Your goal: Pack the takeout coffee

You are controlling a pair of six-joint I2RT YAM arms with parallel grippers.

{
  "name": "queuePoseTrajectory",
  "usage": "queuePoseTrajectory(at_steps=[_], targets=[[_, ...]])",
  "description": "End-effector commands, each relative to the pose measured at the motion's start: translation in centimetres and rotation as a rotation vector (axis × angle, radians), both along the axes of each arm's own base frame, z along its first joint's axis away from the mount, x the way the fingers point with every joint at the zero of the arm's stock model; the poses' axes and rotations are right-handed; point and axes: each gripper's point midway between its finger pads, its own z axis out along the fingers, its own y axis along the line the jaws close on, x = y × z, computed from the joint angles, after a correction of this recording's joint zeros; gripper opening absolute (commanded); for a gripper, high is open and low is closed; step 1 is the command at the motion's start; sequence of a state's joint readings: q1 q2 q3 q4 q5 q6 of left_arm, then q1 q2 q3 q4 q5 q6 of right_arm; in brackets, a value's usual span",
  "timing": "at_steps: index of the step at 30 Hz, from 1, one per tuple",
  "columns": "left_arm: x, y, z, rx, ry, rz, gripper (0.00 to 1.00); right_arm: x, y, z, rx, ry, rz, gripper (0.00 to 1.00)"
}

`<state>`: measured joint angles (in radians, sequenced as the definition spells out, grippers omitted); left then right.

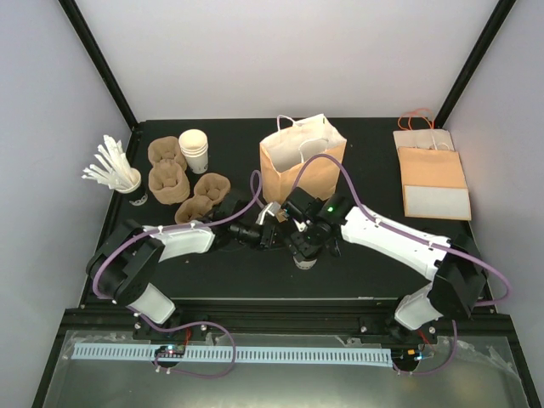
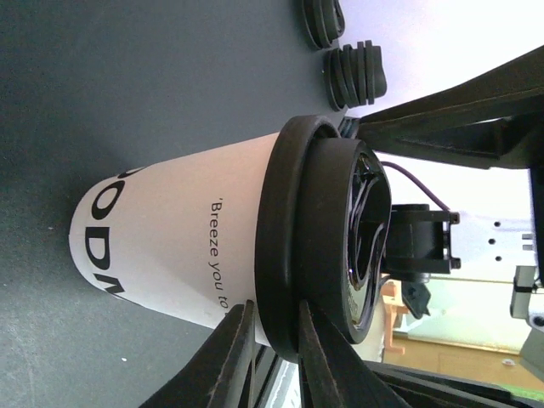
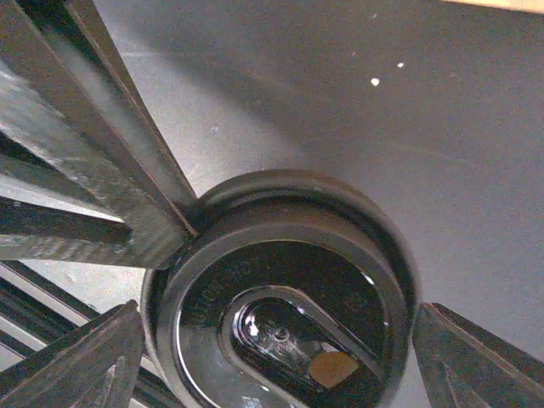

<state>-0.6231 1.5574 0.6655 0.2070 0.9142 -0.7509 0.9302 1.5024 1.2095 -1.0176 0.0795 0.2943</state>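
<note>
Black takeout coffee point(image 2: 170, 246) rim pinched in left hand point(image 2: 276, 313).

Overhead, the right end effector point(image 1: 308, 241) hides most of the takeout coffee point(image 1: 304, 263).

Bright even light, soft shadows, close-ups blurry

Left gripper point(image 2: 274, 353) pinches the takeout coffee point(image 2: 170, 238) by its lid rim; right gripper point(image 3: 280, 357) straddles the lid, jaws wide. Just behind stands the paper bag point(image 1: 297, 170), mouth open upward. I find bare table point(image 1: 255, 276) on the near side.
</note>
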Motion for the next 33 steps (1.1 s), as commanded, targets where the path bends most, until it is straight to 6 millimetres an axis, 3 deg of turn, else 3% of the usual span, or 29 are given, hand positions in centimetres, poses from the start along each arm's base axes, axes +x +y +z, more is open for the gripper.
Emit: queuePoseTrajectory(at_steps=[1,6,11,13,24,27,33], targets=[[0.5,1.7,-3.9,0.191,0.037,0.083,0.17,1.1,-0.1,3.6,0.038,-0.105,-0.014,0.91],[1.0,1.1,-1.9,0.158,0.009,0.085,0.21,0.9,0.1,4.6,0.094,-0.128,-0.017,0.95],[1.3,0.7,0.5,0.109,-0.028,0.078,0.38,0.9,-0.1,6.1,0.145,-0.162,-0.046,0.96],[1.4,0.6,1.1,0.100,-0.042,0.080,0.41,0.8,0.0,6.8,0.195,-0.177,-0.058,0.96],[0.8,0.8,2.7,0.055,-0.064,0.090,0.41,0.8,-0.7,6.8,0.525,-0.062,-0.166,0.80],[-0.4,0.7,3.2,0.044,-0.065,0.071,0.34,1.0,-1.5,6.4,0.593,-0.036,-0.197,0.77],[-4.1,0.8,2.3,0.038,-0.021,0.042,0.25,1.5,-2.2,5.6,0.736,0.026,-0.206,0.75]])
